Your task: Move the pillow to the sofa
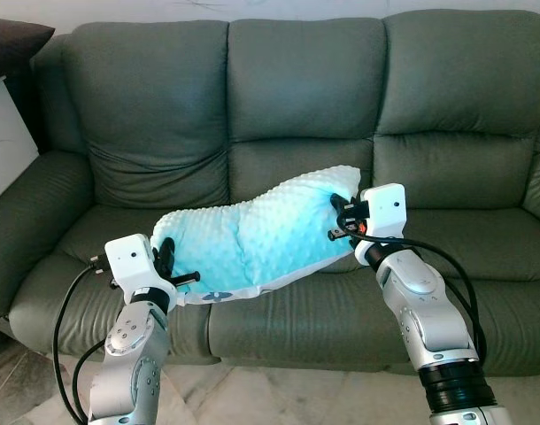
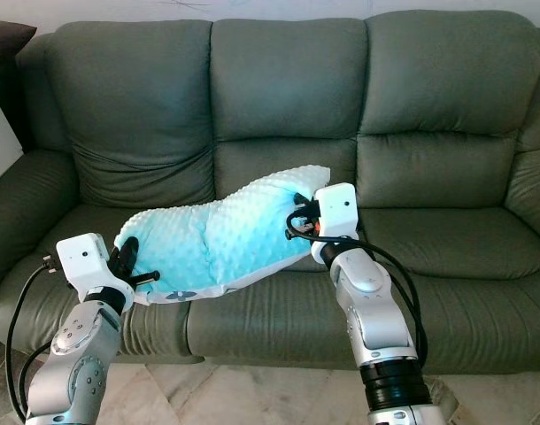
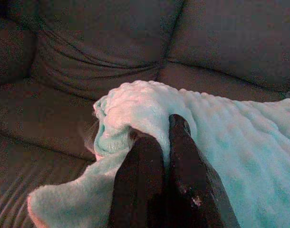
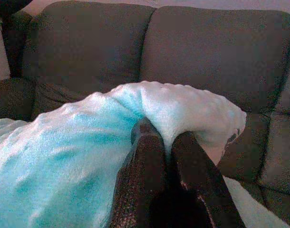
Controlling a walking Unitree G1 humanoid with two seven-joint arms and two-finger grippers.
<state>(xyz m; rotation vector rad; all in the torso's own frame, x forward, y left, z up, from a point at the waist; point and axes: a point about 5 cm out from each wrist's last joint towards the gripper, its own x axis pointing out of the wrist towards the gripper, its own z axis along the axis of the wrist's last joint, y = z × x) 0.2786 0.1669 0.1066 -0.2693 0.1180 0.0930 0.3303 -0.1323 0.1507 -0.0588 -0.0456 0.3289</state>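
Both pincers, left pincer [image 3: 159, 137] and right pincer [image 4: 164, 133], clamp pillow [image 1: 252, 235] above sofa [image 1: 297, 88].

Sofa [image 1: 305, 80] cut off at right edge. Dark cushion [image 1: 13, 40] at top left corner cut off. Teal pillow [image 1: 261, 235] hides part of sofa seat. Fingertips of left hand [image 3: 157, 140] and right hand [image 4: 157, 135] sunk into pillow folds.

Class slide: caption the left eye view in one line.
Both grippers, left and right, hold a turquoise pillow above the sofa.
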